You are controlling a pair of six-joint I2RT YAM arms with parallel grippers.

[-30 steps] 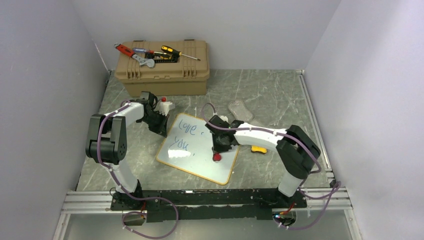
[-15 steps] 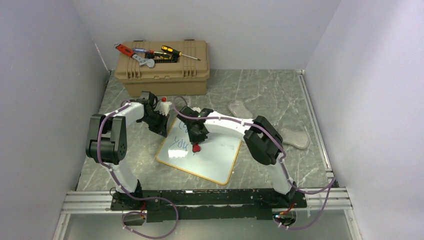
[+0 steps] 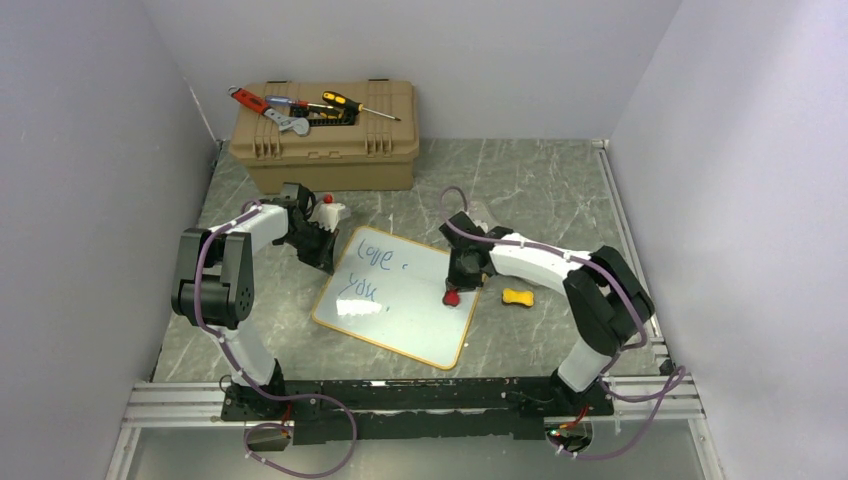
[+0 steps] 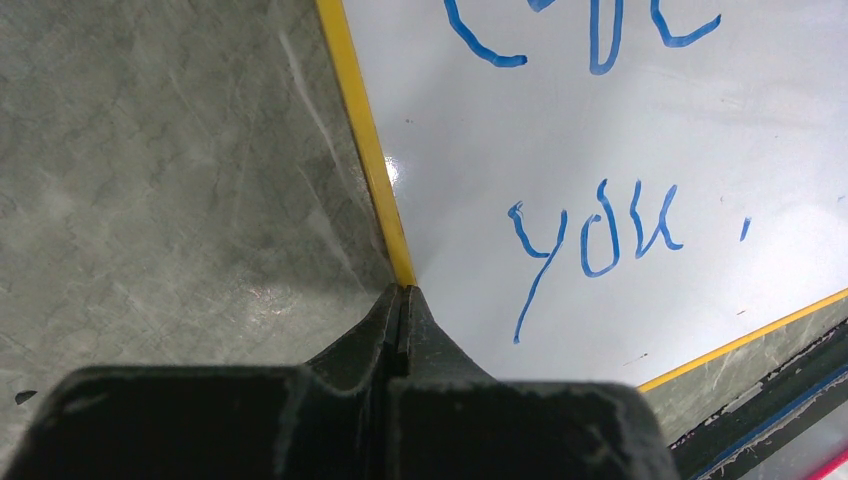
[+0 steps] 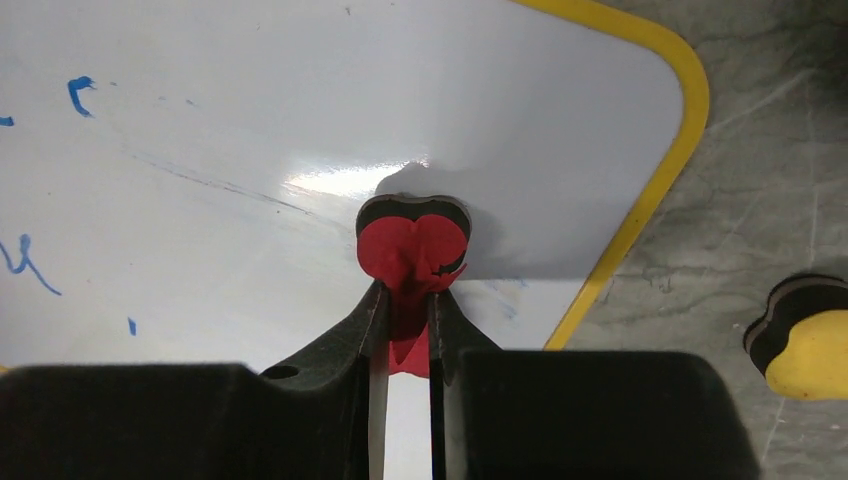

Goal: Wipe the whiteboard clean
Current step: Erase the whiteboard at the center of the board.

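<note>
Pinning the whiteboard (image 3: 400,300) flat on the bench (image 3: 540,190), left jaws shut against its frame edge, likely to stop skidding; right jaws clamp the red eraser (image 5: 413,245) near its right edge, blue writing (image 4: 600,235) unwiped

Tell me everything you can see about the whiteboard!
The whiteboard is a glossy white rectangle with rounded corners and a thin yellow frame, lying flat on the grey table. Blue writing covers its left part. The shut left gripper touches its left edge; the right gripper presses a red eraser on it.
</note>
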